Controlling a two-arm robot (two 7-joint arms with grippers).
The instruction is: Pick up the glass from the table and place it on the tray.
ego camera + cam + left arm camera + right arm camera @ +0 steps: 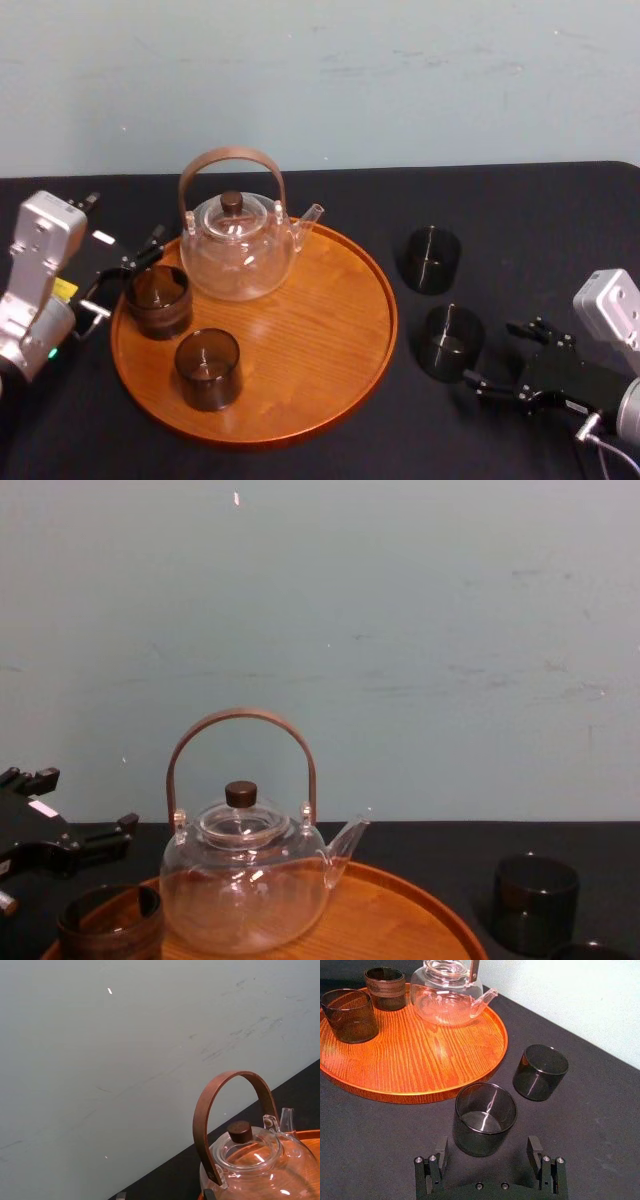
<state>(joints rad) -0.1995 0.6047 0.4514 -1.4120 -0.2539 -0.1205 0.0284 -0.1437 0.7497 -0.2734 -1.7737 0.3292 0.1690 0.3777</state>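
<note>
On the black table [520, 220], just right of the tray [320, 330], stands a dark smoked glass [450, 342]. My right gripper [492, 355] is open just to the right of it at table height. In the right wrist view the glass [484, 1119] stands upright just ahead of the open fingers [536, 1152], which touch nothing. A second dark glass [430, 260] stands on the table a little farther back. At the tray's left rim my left gripper [122, 282] is open beside a glass [157, 298] that stands on the tray.
The round wooden tray also carries a clear glass teapot [238, 250] with a brown arched handle and another dark glass [208, 368] near its front. The tray's right half is bare wood [330, 300]. A pale wall rises behind the table.
</note>
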